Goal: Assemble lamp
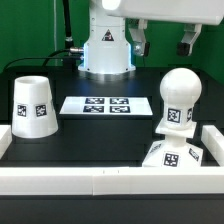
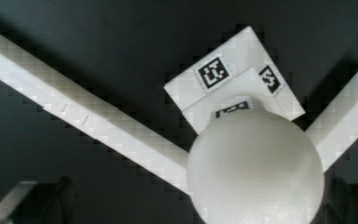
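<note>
The ball-shaped bulb (image 1: 180, 90) stands upright on the small square sloped base (image 1: 170, 156), close to the white front wall on the exterior view's right. The tapered shade (image 1: 32, 106) stands apart at the exterior view's left. My gripper (image 1: 161, 44) hangs high above and behind the bulb, open and empty. In the wrist view the bulb (image 2: 256, 165) is close to the right one of my two dark fingers (image 2: 39, 202), with the base (image 2: 240, 80) beyond it. My gripper (image 2: 197, 205) touches nothing.
The marker board (image 1: 105, 104) lies flat mid-table between shade and bulb. A white wall (image 1: 100, 180) borders the black table at the front and sides; it also shows in the wrist view (image 2: 78, 95). The robot's white pedestal (image 1: 105, 55) stands behind.
</note>
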### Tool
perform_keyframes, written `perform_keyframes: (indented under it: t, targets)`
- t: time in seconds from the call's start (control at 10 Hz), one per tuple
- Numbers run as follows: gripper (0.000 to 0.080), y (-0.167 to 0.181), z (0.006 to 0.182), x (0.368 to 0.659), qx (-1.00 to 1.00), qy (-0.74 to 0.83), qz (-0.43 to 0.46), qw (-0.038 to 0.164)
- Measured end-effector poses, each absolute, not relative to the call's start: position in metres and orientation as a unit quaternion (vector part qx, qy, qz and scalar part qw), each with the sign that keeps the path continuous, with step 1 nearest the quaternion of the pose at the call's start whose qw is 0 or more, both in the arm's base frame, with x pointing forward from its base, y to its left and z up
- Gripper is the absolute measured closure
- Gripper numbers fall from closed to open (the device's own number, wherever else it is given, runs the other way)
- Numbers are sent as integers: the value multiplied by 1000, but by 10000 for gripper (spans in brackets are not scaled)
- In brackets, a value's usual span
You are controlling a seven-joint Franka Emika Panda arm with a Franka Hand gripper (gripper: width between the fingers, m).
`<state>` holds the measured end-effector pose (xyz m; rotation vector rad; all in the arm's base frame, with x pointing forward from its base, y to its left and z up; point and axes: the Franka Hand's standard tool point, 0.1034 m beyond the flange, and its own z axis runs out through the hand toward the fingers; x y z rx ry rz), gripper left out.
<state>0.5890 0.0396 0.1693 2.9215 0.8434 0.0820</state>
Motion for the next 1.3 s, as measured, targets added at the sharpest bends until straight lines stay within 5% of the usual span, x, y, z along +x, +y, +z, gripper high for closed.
perform_keyframes:
  t: [0.4, 0.8, 1.3]
  targets:
    - [101, -54, 155, 552, 941, 337, -2, 31]
    - [101, -56, 153, 551, 942, 335, -4, 29]
    - [101, -114, 148, 525, 946, 324, -16, 21]
